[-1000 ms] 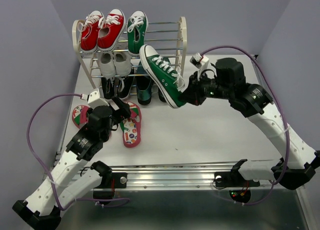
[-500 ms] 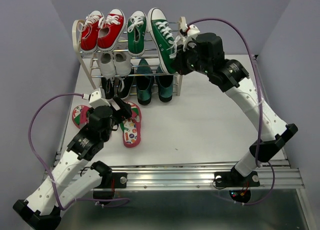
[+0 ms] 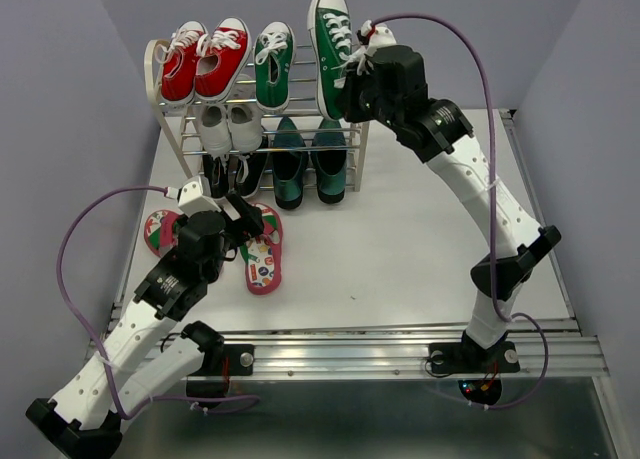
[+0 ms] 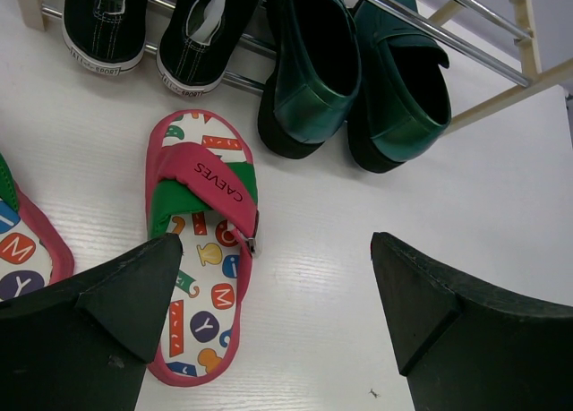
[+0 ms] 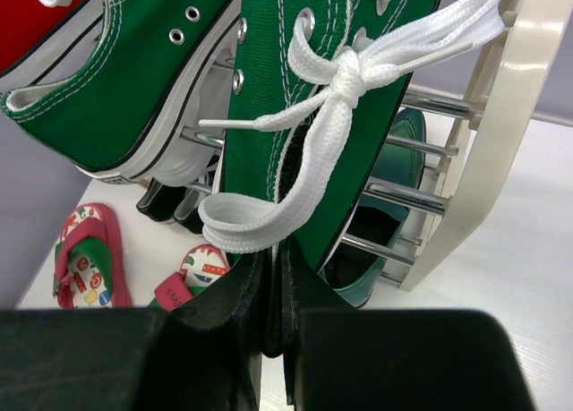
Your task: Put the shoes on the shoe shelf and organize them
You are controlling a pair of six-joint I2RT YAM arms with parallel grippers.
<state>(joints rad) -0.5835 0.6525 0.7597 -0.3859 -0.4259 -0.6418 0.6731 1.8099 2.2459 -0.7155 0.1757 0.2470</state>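
1. Right gripper (image 5: 273,281): jaws pinched nearly together on the heel edge of a green sneaker (image 3: 330,41), white laces tied in a bow.
2. Held high over the right end of the shoe shelf (image 3: 365,64), toe pointing up and away. Touching the top rods or not: cannot tell.
3. Just beside it to the left, lying on the top tier: second green sneaker (image 3: 272,64), then a pair of red sneakers (image 3: 205,59).
4. Middle tier, left half: white sneakers (image 3: 228,127).
5. Lowest level: black sneakers (image 4: 152,17) at the left, glossy dark green loafers (image 4: 358,71) side by side at the right, heels toward the arms.
6. Left gripper (image 4: 273,277): jaws spread wide, nothing between them, hovering well above the table (image 4: 358,214) in front of the shelf.
7. Flat on the table below it: pink-edged flip-flop (image 4: 201,241) with green strap and cartoon-print sole, near the loafers' heels. Other flip-flop (image 4: 18,250) off to its left, apart from it, only partly in the wrist view.
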